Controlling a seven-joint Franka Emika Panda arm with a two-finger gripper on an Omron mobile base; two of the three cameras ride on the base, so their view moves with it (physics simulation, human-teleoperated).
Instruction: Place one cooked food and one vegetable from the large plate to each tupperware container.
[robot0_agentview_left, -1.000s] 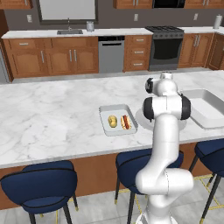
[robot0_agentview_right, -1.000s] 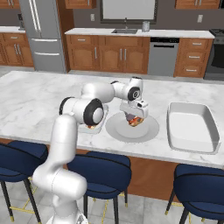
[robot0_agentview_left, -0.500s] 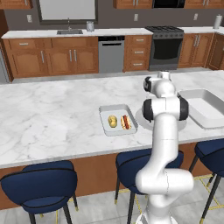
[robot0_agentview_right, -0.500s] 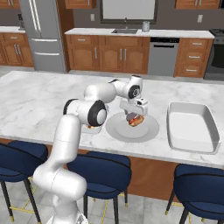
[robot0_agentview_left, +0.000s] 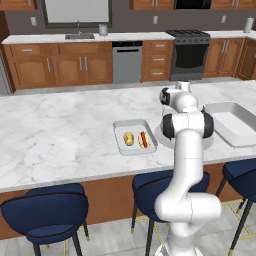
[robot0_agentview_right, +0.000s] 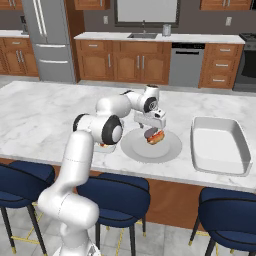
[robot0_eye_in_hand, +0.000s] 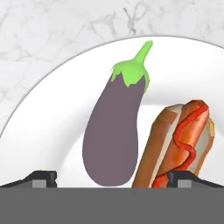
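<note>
Hand view: gripper (robot0_eye_in_hand: 112, 177) over large plate (robot0_eye_in_hand: 52, 109), fingers spread wide, nothing gripped.
Eggplant (robot0_eye_in_hand: 114, 131) between fingertips, hot dog (robot0_eye_in_hand: 181, 142) by one; smaller tupperware container (robot0_agentview_left: 134, 136) filled; next likely descend, pinch one.

Purple eggplant (robot0_eye_in_hand: 114, 131) with green cap, red-striped hot dog (robot0_eye_in_hand: 183, 140), white plate (robot0_eye_in_hand: 52, 127), grey-veined marble counter (robot0_eye_in_hand: 52, 26)
</note>
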